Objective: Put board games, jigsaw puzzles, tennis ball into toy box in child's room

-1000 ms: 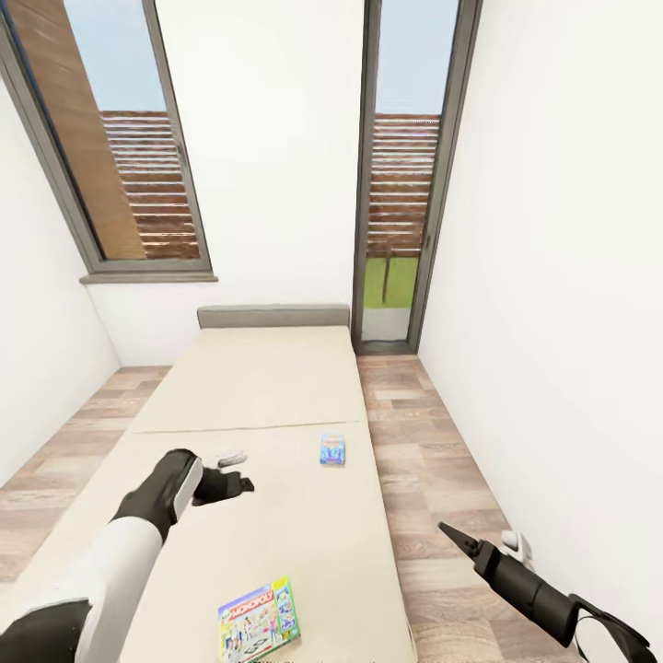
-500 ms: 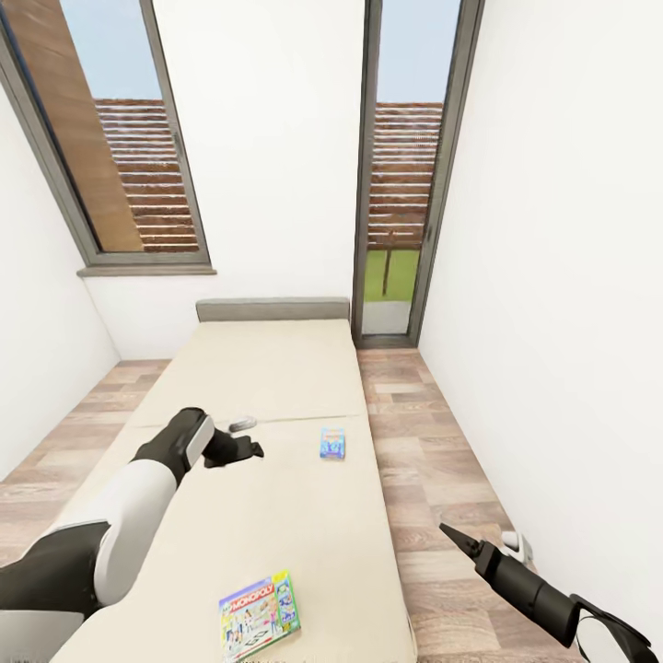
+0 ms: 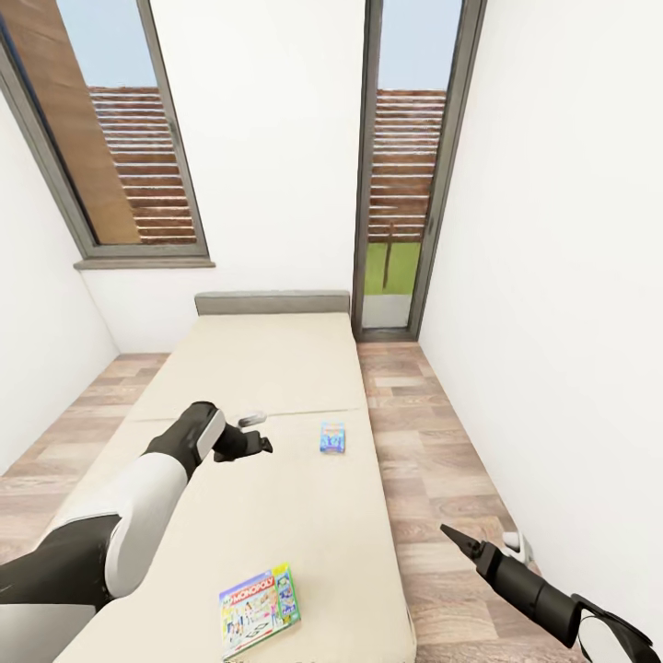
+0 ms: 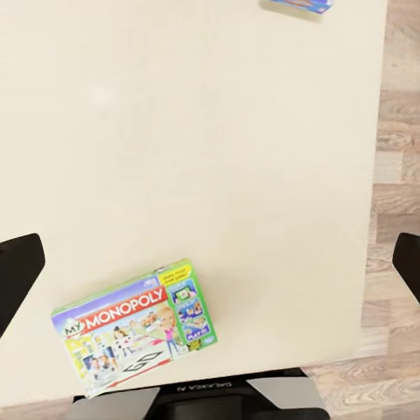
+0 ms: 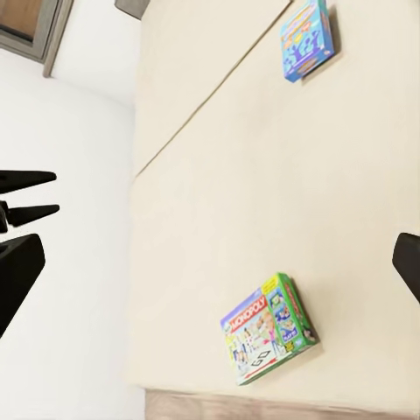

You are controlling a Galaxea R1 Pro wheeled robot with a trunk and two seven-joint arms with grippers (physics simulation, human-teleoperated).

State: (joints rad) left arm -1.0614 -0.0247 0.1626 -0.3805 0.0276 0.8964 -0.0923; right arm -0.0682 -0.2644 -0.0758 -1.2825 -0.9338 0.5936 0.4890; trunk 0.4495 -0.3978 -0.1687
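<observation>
Change: the left arm (image 3: 138, 497) has stretched farther over the bed (image 3: 276, 368), its gripper (image 3: 250, 440) now nearer the small blue game box (image 3: 332, 437) than a second ago; the head view has also shifted a little.
Risk: the left gripper hangs above the mattress between the two games, so a reach judged from this height may land short of the blue box or push it toward the far edge; the flat box offers little to pinch.
Left arm: extended forward and bent at the elbow, wrist pointing toward the blue box; fingers spread apart, holding nothing.
Right arm: the right arm (image 3: 539, 594) is held low over the floor (image 3: 433, 460) beside the bed; its gripper (image 3: 460, 541) is spread wide open, empty.
Games: Monopoly box (image 4: 136, 324) lies flat near the foot edge; the blue box lies flat mid-bed, near the right edge.
</observation>
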